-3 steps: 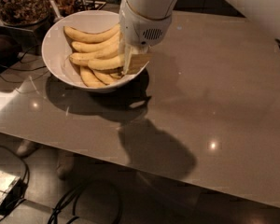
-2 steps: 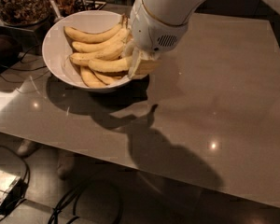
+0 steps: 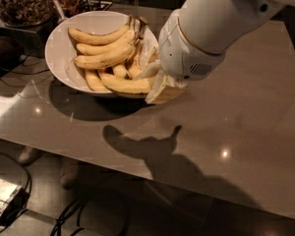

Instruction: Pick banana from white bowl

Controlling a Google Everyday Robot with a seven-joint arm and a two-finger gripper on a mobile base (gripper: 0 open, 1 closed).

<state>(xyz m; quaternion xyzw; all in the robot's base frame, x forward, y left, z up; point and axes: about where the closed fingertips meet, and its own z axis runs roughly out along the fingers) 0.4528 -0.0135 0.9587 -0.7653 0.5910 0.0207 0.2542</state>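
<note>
The white bowl stands at the back left of the table and holds several ripe yellow bananas. My gripper is at the bowl's right front rim, at the end of the white arm that comes in from the upper right. Its pale fingers are shut around the middle of one banana. That banana lies level, pointing left, over the bowl's front edge, and casts its own shadow on the table below. The wrist hides the bowl's right rim.
A dark clear jar of brown bits stands behind the bowl at the far left. The grey table stretches right and forward. Its front edge runs diagonally, with cables and the floor below.
The gripper has shifted right with one banana in it. The arm now looks larger over the table.
</note>
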